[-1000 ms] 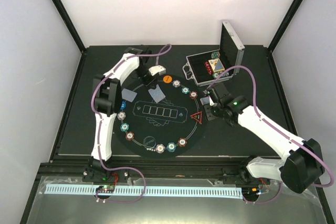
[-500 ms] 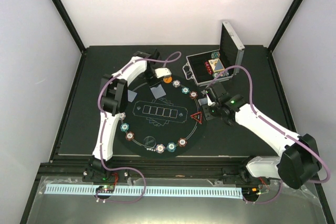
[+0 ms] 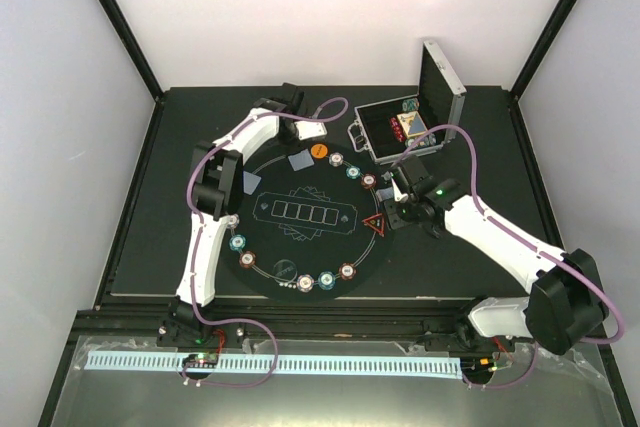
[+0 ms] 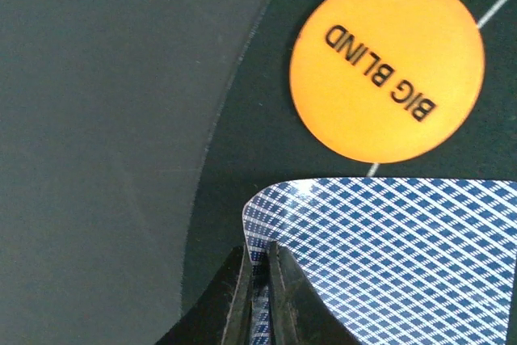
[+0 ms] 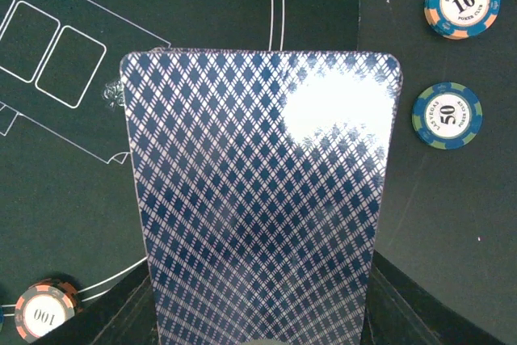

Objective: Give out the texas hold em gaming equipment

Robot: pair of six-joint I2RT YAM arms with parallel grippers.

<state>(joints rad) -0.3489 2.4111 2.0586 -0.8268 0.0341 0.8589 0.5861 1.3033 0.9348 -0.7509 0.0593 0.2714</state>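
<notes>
My left gripper [image 3: 295, 147] is at the far edge of the round black mat [image 3: 340, 243]. In the left wrist view it [image 4: 258, 254] is shut on the corner of a blue-backed playing card [image 4: 404, 256], which lies next to the orange "BIG BLIND" disc [image 4: 388, 68]. My right gripper [image 3: 393, 213] is at the mat's right edge beside the red triangle marker [image 3: 376, 224]. It is shut on blue-backed playing cards [image 5: 258, 199], held flat and filling the right wrist view. Poker chips [image 3: 326, 281] ring the mat. Another card [image 3: 248, 182] lies at the mat's left.
The open silver case [image 3: 400, 129] stands at the back right, lid [image 3: 443, 77] upright, with chips inside. The right wrist view shows a 10 chip [image 5: 461, 2], a 50 chip [image 5: 447, 115] and a 100 chip [image 5: 39, 310] around the held cards.
My left gripper has moved toward the back of the mat, taking the card with it up beside the orange disc. My right gripper has shifted slightly left.
</notes>
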